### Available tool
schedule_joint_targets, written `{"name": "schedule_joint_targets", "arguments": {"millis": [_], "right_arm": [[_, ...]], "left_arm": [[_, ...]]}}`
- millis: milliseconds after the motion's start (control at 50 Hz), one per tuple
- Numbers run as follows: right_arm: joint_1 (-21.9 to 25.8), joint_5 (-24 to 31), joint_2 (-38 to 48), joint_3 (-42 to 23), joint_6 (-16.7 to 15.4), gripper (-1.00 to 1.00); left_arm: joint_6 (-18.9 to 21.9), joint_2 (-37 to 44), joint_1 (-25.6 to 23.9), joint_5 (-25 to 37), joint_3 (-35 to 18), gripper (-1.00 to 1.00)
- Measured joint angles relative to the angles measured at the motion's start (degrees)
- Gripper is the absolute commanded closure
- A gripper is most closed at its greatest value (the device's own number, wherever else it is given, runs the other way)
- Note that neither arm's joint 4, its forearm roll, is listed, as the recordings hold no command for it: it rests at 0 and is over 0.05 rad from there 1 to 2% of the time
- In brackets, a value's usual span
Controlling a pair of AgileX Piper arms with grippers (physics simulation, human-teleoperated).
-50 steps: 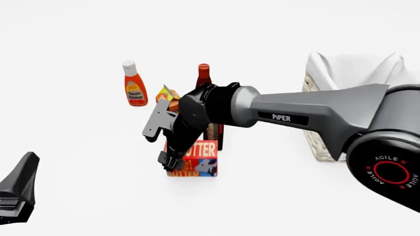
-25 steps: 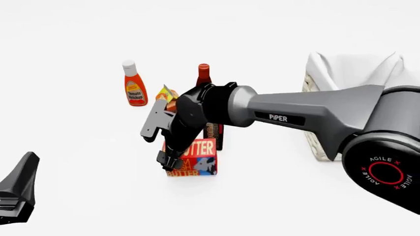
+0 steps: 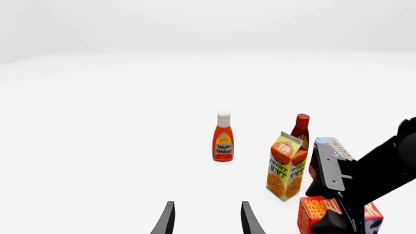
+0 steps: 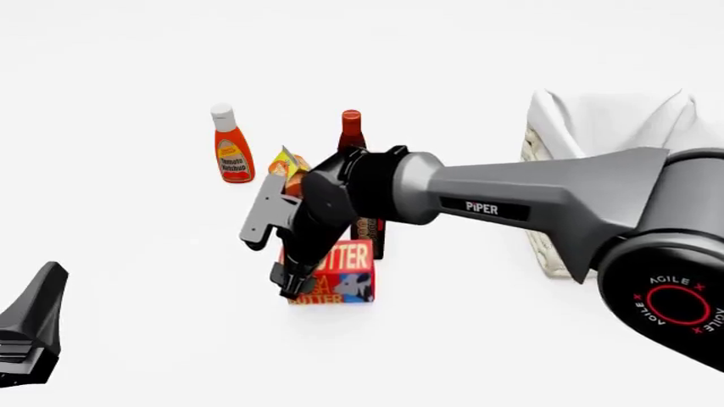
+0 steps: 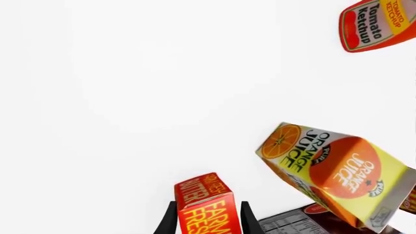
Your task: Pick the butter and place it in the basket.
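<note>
The butter (image 4: 339,273), a red-orange box with a cow picture, stands on the table in front of a dark pudding box (image 4: 370,231). My right gripper (image 4: 292,283) reaches down at the butter's left end. In the right wrist view the butter (image 5: 206,204) sits between the two fingers of my right gripper (image 5: 209,223), which are spread wide and lie close along its sides. The basket (image 4: 552,248), wicker with a white cloth liner, stands at the right, partly hidden behind my right arm. My left gripper (image 4: 29,332) is open and empty at the near left, far from the butter.
An orange juice carton (image 4: 287,163) stands just behind the gripper, tilted in the right wrist view (image 5: 334,170). A ketchup bottle (image 4: 233,151) stands further back left. A dark red-capped bottle (image 4: 351,129) stands behind the pudding box. The left wrist view shows the butter (image 3: 315,210) and the right arm (image 3: 373,170).
My right gripper and wrist have shifted slightly left and down at the butter. The butter has moved a little to the left. The left arm has not moved.
</note>
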Motion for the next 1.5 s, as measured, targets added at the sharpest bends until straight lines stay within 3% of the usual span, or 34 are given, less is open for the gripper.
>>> {"name": "schedule_joint_targets", "arguments": {"millis": [420,1500], "right_arm": [[-0.1,0.1,-2.3,2.5,0.3,1.0],[-1.6,3.1,-11.2,5.7,-4.6,1.0]], "left_arm": [[0.0,0.0,0.0,0.0,0.0,-1.0],[0.0,0.0,0.0,0.0,0.0,-1.0]]}}
